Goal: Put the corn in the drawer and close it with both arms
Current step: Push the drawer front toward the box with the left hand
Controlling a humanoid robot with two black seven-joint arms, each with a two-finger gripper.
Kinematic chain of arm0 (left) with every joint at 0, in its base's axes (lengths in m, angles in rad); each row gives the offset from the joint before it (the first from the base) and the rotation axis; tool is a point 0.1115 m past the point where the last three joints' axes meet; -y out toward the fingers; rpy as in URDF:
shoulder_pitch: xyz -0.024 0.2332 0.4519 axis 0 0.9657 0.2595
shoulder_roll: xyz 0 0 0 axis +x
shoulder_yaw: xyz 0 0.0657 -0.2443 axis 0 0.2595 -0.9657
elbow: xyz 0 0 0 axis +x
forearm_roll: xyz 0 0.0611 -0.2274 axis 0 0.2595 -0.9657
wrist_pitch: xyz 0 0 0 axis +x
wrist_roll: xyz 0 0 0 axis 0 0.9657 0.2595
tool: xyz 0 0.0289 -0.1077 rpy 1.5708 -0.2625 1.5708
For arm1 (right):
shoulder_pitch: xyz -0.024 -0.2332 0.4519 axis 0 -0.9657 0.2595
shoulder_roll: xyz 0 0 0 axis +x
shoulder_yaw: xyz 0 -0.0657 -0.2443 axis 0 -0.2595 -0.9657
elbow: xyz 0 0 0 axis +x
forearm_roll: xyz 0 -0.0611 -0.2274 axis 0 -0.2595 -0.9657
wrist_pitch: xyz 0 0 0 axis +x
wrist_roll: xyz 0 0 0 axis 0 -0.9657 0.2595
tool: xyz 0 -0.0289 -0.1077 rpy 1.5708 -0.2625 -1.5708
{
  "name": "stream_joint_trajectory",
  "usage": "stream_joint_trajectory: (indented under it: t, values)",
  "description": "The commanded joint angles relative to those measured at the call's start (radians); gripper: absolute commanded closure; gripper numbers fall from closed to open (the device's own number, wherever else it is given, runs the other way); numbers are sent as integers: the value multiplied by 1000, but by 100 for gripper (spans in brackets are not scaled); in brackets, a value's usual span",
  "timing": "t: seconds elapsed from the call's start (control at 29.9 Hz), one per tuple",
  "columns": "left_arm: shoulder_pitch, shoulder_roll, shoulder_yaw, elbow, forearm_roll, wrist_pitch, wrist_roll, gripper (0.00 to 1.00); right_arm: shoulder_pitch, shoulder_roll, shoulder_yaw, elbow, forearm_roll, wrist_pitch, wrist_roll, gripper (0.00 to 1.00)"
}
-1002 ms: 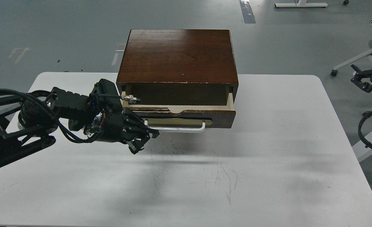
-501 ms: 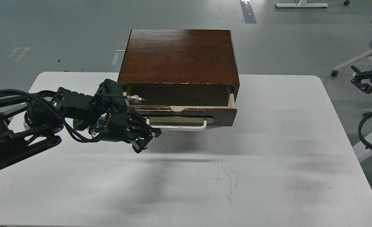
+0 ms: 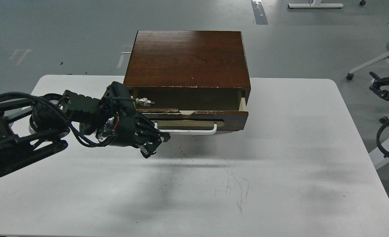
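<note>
The drawer (image 3: 194, 118) of the dark brown cabinet (image 3: 187, 59) stands a little way open, its white bar handle (image 3: 187, 131) facing me. A strip of pale wood shows at its right end. The corn is not in view; the drawer's inside is in shadow. My left gripper (image 3: 155, 145) is at the left end of the handle, against the drawer front, fingers slightly apart and holding nothing. My right gripper (image 3: 378, 86) hangs off the table's right side, far from the drawer, small and dark, its claws apart and empty.
The cabinet sits at the back middle of a white table (image 3: 280, 171). A silver cable connector (image 3: 145, 100) on my left wrist juts into the drawer opening. White stands on castors (image 3: 375, 62) are on the grey floor at the right.
My left arm has moved forward and slightly right, and the drawer has slid further in, so the gap is narrower. The right gripper has shifted a little to the right.
</note>
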Motion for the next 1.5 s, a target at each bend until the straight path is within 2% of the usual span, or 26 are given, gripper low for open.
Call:
stream_joint_trajectory:
  t: [0.0, 0.47, 1.17, 1.47]
  values:
    - [-2, 0, -1, 9, 0, 0, 0, 100, 0, 1, 0, 1, 0, 0, 0, 0]
    - [-2, -11, -1, 39, -2, 0, 0, 100, 0, 1, -2, 0, -3, 0, 0, 0]
    - [-22, -60, -3, 153, -28, 0, -8, 100, 3, 0, 0, -28, -3, 0, 0, 0]
    - [-44, -68, -3, 155, -74, 0, 0, 100, 1, 1, -2, -28, -3, 0, 0, 0]
